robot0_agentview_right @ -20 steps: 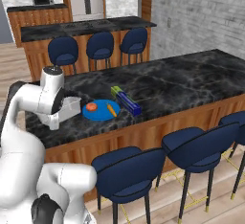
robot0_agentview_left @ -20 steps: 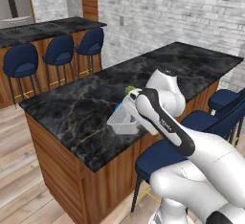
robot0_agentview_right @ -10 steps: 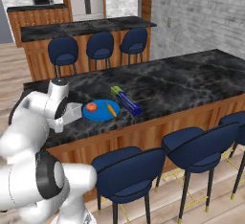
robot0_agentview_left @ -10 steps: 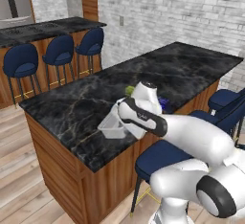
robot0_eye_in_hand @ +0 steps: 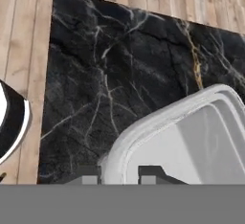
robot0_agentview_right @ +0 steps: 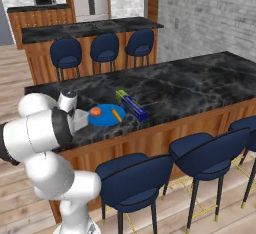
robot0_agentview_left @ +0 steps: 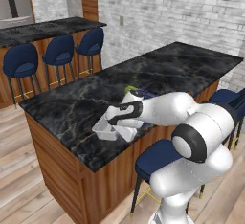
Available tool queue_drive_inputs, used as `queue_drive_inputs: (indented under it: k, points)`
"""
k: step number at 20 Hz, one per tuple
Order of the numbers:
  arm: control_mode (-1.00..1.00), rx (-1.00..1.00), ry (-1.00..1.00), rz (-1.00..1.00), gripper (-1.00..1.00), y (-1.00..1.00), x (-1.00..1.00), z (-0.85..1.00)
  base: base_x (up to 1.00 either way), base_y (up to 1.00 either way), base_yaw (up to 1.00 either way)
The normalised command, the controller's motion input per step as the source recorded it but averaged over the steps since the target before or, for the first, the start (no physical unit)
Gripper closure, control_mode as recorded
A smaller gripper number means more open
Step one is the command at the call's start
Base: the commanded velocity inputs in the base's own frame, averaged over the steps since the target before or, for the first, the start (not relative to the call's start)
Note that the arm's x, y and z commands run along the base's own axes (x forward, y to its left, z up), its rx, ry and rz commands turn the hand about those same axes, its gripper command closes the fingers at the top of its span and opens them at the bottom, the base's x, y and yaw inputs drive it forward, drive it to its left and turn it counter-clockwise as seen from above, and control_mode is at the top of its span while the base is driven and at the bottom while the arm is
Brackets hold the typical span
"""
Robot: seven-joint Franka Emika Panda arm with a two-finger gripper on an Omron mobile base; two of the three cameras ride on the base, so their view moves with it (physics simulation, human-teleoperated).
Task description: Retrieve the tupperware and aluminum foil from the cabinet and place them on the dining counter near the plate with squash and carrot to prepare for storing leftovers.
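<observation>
The tool (robot0_eye_in_hand: 119, 174) is sitting clenched on the rim of the tupperware (robot0_eye_in_hand: 191, 141): in the hand view one dark tip is showing outside the rounded rim corner and the other inside it, so the wall is being pinched between them. From the left base view the tool (robot0_agentview_left: 109, 122) is reaching low over the near edge of the tabletop (robot0_agentview_left: 72, 108), with the tupperware (robot0_agentview_left: 106, 129) hanging tilted under it, its base apparently at or just above the marble; contact cannot be confirmed. The tub is lying directly ahead of and below the tool, its body extending away from the pinched corner toward the open marble. In the right base view the tupperware (robot0_agentview_right: 80, 120) is showing just beside the plate (robot0_agentview_right: 106, 117), on the side toward the arm, with the squash (robot0_agentview_right: 95, 111) and the carrot (robot0_agentview_right: 117, 114) lying on the plate. The aluminum foil (robot0_agentview_right: 131, 105) is resting on the far side of the plate, touching or nearly touching its rim, its long axis running diagonally along the dining counter (robot0_agentview_right: 200, 83). Judgement: foil already placed; the tub is being set down as the last item. The coming move is turning on levelling the tub flat beside the plate before letting go, since a tilted release near the tabletop edge is risking a tip toward the stools.
</observation>
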Motion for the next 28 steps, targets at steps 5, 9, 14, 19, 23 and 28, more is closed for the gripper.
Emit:
queue_drive_inputs:
  k: [5, 9, 14, 19, 23, 28]
  points:
    - [-1.0, 0.0, 0.01, 0.0, 1.0, 0.01, 0.61, -0.57, 0.0, 0.0, 0.0]
    - [-1.0, 0.0, 0.01, 0.0, -1.0, 0.06, 0.31, -0.31, 0.0, 0.0, 0.0]
    - [-1.0, 0.0, -0.03, 0.0, -1.0, 0.0, -0.09, 0.46, 0.0, 0.0, 0.0]
    - [-1.0, 0.0, -0.11, -0.01, -1.0, -0.02, -0.54, 0.62, 0.0, 0.0, 0.0]
    - [-1.0, 0.0, -0.13, -0.02, -1.0, -0.43, -0.85, 0.4, 0.0, 0.0, 0.0]
    - [-1.0, 0.0, -0.06, 0.0, -1.0, -0.52, -0.62, 0.0, 0.0, 0.0, 0.0]
